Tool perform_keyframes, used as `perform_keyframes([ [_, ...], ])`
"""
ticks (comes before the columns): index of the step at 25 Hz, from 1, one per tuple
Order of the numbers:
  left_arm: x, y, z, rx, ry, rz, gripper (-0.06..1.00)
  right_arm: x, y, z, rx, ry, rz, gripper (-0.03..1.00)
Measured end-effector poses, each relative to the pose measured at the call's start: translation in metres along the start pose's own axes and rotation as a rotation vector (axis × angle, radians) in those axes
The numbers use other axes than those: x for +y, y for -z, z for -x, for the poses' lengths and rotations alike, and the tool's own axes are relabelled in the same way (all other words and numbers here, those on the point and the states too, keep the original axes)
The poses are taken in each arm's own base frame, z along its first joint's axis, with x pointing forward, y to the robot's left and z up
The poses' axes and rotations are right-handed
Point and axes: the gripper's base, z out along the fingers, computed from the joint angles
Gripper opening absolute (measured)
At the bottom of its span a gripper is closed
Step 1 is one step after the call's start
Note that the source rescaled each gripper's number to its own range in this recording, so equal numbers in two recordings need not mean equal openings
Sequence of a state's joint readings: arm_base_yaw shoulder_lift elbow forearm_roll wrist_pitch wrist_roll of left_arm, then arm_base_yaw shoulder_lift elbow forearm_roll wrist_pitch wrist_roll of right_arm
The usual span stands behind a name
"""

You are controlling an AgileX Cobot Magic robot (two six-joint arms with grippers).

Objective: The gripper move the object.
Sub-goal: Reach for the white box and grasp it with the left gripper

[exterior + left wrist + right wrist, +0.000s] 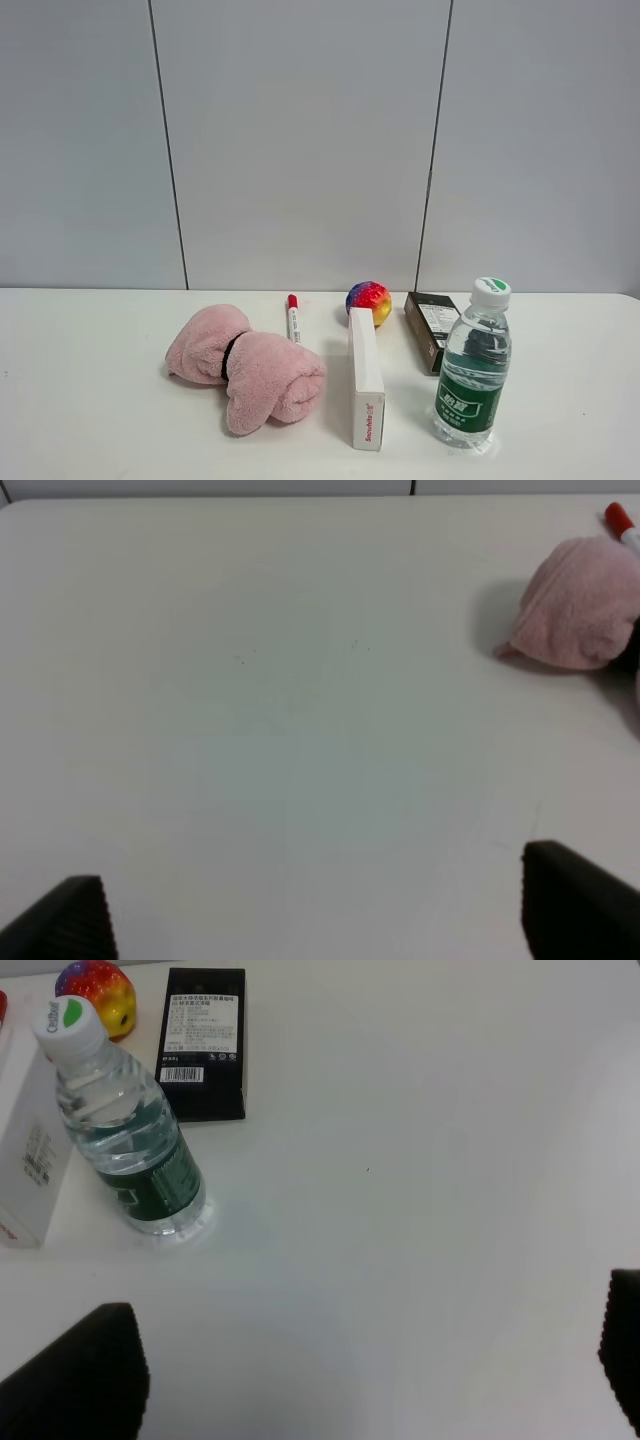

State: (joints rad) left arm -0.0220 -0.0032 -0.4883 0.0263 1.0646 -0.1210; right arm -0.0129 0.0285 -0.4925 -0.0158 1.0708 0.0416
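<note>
Left claw [320, 912] first: its two dark fingertips sit spread wide at the edges of its wrist view, nothing between them but bare white table [90, 400]. It's open and empty. Right claw [350, 1360], same story: fingers well apart, gripping nothing, hovering over clear table surface short of the row of things. Neither claw shows in the high view.

Nearest in that high view is the water bottle [473, 370], upright, with a white cap and green label, on the right side. Just left of it lies the white box [366, 385], the long slim one. It rests on the table and runs lengthways from near to far, with red lettering on its near end. Nothing is touching it, and both claws are well apart from it. Left again, just beside the box, sits a rolled pink towel [245, 368] with a dark band around its middle.

Further back, a dark box [431, 325] lies between the white box and the bottle. A red-capped marker [293, 317] rests behind the towel. A rainbow ball [368, 299] sits right at the white box's far end. Behind it all is a pale panelled wall [300, 140].
</note>
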Motion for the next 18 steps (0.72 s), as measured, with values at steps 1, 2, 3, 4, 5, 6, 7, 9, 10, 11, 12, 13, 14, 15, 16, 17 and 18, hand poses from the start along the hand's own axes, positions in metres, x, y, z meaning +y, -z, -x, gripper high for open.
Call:
perform_keyframes([
  [1,0.0000,0.0000,0.0000,0.000,0.000,0.000,1.00,0.0000,0.0000,0.0000,0.000,0.000,0.000,1.00],
  [2,0.0000,0.0000,0.0000,0.000,0.000,0.000,1.00,0.0000,0.0000,0.0000,0.000,0.000,0.000,1.00],
  [3,0.0000,0.0000,0.0000,0.000,0.000,0.000,1.00,0.0000,0.0000,0.0000,0.000,0.000,0.000,1.00],
  [4,0.0000,0.0000,0.0000,0.000,0.000,0.000,1.00,0.0000,0.0000,0.0000,0.000,0.000,0.000,1.00],
  [5,0.0000,0.0000,0.0000,0.000,0.000,0.000,1.00,0.0000,0.0000,0.0000,0.000,0.000,0.000,1.00],
  [6,0.0000,0.0000,0.0000,0.000,0.000,0.000,1.00,0.0000,0.0000,0.0000,0.000,0.000,0.000,1.00],
  [7,0.0000,0.0000,0.0000,0.000,0.000,0.000,1.00,0.0000,0.0000,0.0000,0.000,0.000,0.000,1.00],
  [9,0.0000,0.0000,0.0000,0.000,0.000,0.000,1.00,0.0000,0.0000,0.0000,0.000,0.000,0.000,1.00],
  [10,0.0000,0.0000,0.0000,0.000,0.000,0.000,1.00,0.0000,0.0000,0.0000,0.000,0.000,0.000,1.00],
  [11,0.0000,0.0000,0.0000,0.000,0.000,0.000,1.00,0.0000,0.0000,0.0000,0.000,0.000,0.000,1.00],
  [12,0.0000,0.0000,0.0000,0.000,0.000,0.000,1.00,0.0000,0.0000,0.0000,0.000,0.000,0.000,1.00],
  [13,0.0000,0.0000,0.0000,0.000,0.000,0.000,1.00,0.0000,0.0000,0.0000,0.000,0.000,0.000,1.00],
  [14,0.0000,0.0000,0.0000,0.000,0.000,0.000,1.00,0.0000,0.0000,0.0000,0.000,0.000,0.000,1.00],
  [15,0.0000,0.0000,0.0000,0.000,0.000,0.000,1.00,0.0000,0.0000,0.0000,0.000,0.000,0.000,1.00],
  [16,0.0000,0.0000,0.0000,0.000,0.000,0.000,1.00,0.0000,0.0000,0.0000,0.000,0.000,0.000,1.00],
  [17,0.0000,0.0000,0.0000,0.000,0.000,0.000,1.00,0.0000,0.0000,0.0000,0.000,0.000,0.000,1.00],
  [18,0.0000,0.0000,0.0000,0.000,0.000,0.000,1.00,0.0000,0.0000,0.0000,0.000,0.000,0.000,1.00],
])
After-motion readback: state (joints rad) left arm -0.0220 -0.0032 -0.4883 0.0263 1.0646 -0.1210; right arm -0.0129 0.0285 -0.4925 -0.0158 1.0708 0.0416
